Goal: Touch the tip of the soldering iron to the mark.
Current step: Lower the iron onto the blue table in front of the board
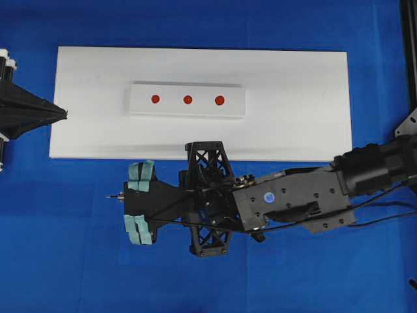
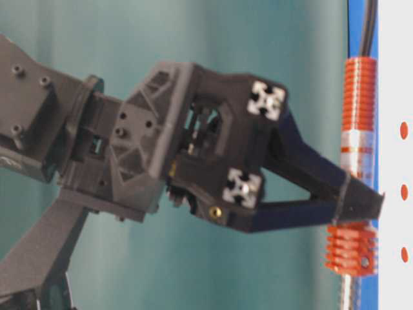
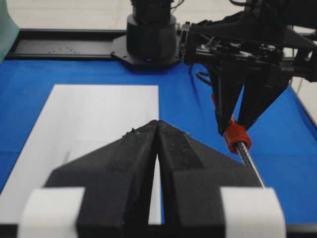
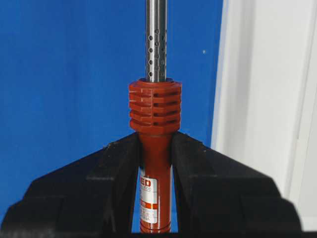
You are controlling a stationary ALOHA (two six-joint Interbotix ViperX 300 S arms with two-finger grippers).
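The soldering iron has an orange-red ribbed handle and a perforated metal shaft. My right gripper is shut on the handle just behind the ribbed collar. From overhead, the right gripper hovers over the blue cloth in front of the board. The soldering iron's tip points left, away from the marks. Three red marks sit in a row on a small white block. My left gripper is shut and empty at the board's left edge, seen closer as left gripper.
The white board lies on a blue cloth. A black rail runs along the right edge. The right arm stretches across the front right. From table level, the iron's handle lies next to the board's edge.
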